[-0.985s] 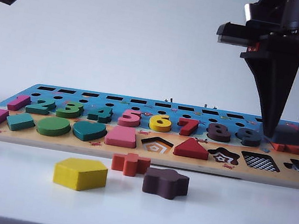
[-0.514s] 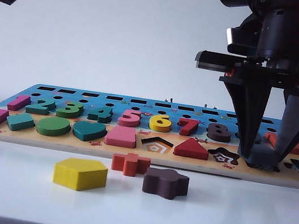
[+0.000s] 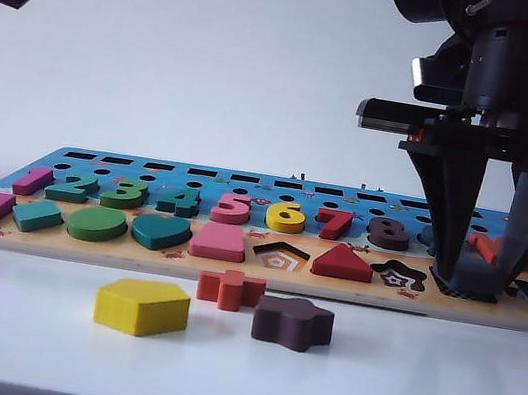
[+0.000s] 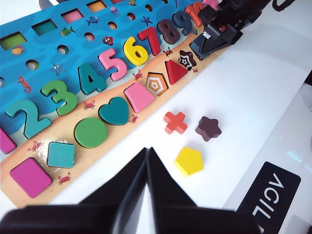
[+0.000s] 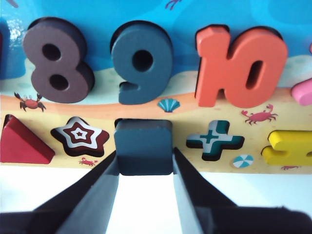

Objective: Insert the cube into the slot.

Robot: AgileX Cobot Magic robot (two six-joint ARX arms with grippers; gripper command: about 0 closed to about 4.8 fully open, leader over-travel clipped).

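Note:
My right gripper (image 5: 145,155) is shut on the cube (image 5: 144,141), a dark navy square block held by two opposite sides. The cube (image 3: 470,281) is low over the puzzle board (image 3: 182,263), between the star cutout (image 5: 79,135) and the plus cutout (image 5: 215,139). It covers the slot, which is hidden. I cannot tell whether the cube is seated. My left gripper (image 4: 147,152) hangs shut and empty above the white table, near the board's other end, far from the cube. In the left wrist view the right gripper (image 4: 214,38) shows at the board's far end.
A yellow pentagon block (image 3: 141,306), a red cross block (image 3: 229,288) and a dark brown star block (image 3: 293,323) lie on the white table in front of the board. Number pieces and shape pieces fill most of the board; the pentagon cutout (image 3: 280,255) stands open.
My right gripper shifted the cube slightly and lowered it onto the front row, covering the checkerboard slot. The left arm stayed still.

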